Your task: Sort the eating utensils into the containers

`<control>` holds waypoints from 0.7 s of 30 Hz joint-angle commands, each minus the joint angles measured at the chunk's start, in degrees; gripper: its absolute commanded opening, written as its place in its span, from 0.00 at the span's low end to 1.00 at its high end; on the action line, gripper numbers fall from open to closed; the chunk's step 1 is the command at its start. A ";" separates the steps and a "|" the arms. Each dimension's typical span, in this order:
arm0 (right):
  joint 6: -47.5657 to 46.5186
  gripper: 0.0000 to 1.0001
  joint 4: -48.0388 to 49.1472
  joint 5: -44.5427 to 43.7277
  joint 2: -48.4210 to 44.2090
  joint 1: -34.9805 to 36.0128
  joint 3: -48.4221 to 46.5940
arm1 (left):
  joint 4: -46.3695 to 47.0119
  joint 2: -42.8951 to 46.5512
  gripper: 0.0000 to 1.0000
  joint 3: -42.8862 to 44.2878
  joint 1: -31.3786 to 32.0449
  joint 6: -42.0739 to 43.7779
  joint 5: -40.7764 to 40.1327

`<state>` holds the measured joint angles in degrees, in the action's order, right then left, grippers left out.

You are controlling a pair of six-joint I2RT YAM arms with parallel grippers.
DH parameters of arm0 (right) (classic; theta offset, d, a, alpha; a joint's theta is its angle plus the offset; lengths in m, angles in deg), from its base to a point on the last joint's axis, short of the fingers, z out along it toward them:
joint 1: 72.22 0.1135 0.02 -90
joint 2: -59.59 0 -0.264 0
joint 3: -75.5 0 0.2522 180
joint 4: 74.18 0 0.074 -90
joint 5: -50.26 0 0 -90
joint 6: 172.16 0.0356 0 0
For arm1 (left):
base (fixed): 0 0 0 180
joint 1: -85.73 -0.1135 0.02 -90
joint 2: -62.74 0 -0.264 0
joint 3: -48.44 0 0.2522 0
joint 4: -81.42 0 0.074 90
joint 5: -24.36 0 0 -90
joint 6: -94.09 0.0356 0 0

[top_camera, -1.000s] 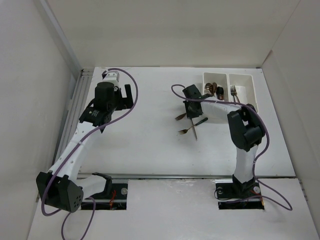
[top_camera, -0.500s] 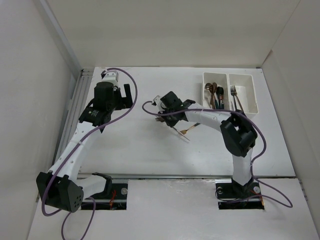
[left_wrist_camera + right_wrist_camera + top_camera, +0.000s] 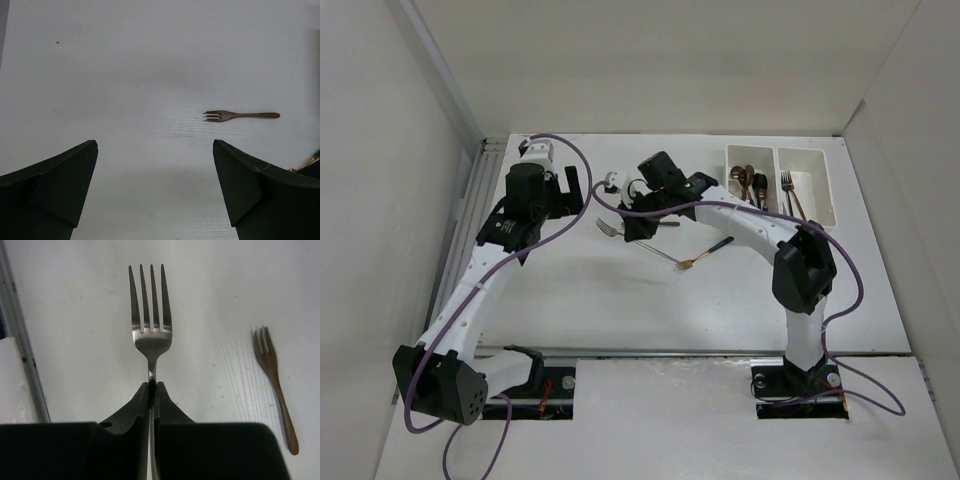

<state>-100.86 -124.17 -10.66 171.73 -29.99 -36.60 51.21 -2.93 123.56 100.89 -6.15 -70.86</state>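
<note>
My right gripper (image 3: 153, 385) is shut on the neck of a silver fork (image 3: 151, 335), tines pointing away, held well above the table left of centre (image 3: 608, 227). A small copper fork (image 3: 272, 375) lies on the table beside it; it also shows in the left wrist view (image 3: 240, 115). A gold fork with a dark green handle (image 3: 705, 254) lies mid-table. The two white bins stand at the back right: the left bin (image 3: 731, 185) holds spoons, the right bin (image 3: 820, 180) holds forks. My left gripper (image 3: 155, 142) is open and empty, hovering over bare table at the back left (image 3: 575, 190).
A metal rail (image 3: 480, 190) runs along the table's left edge. White walls enclose the table on the left, back and right. The right arm's purple cable (image 3: 620, 205) loops low over the table between the two grippers.
My right gripper has swung left from the spot near the bins to the table's middle-left, carrying the silver fork. The left arm has barely moved.
</note>
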 commanded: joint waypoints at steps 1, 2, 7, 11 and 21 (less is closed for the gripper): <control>-2.04 0.00 -3.05 7.05 -1.31 0.92 -5.61 | 1.86 2.56 1.00 -0.54 -0.74 -0.39 -0.41; -2.04 0.00 -2.36 6.09 -2.18 0.92 -5.63 | 1.86 2.56 1.00 -0.54 -0.74 -0.39 -0.41; 4.45 0.00 1.07 3.17 -6.67 -5.13 -5.63 | 1.86 2.56 1.00 -0.02 -0.74 -0.39 -0.93; 9.11 0.00 2.82 -1.71 -10.17 -15.85 -5.63 | 1.33 2.56 1.00 0.51 -0.74 -0.39 -1.55; 11.50 0.00 23.99 -36.55 -16.61 -41.87 2.63 | -0.33 3.62 1.00 -0.02 -1.80 0.13 -2.87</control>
<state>-90.23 -111.08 -36.49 156.60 -70.07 -36.06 50.68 -1.62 123.54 99.64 -6.24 -72.34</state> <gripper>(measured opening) 0.071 0.997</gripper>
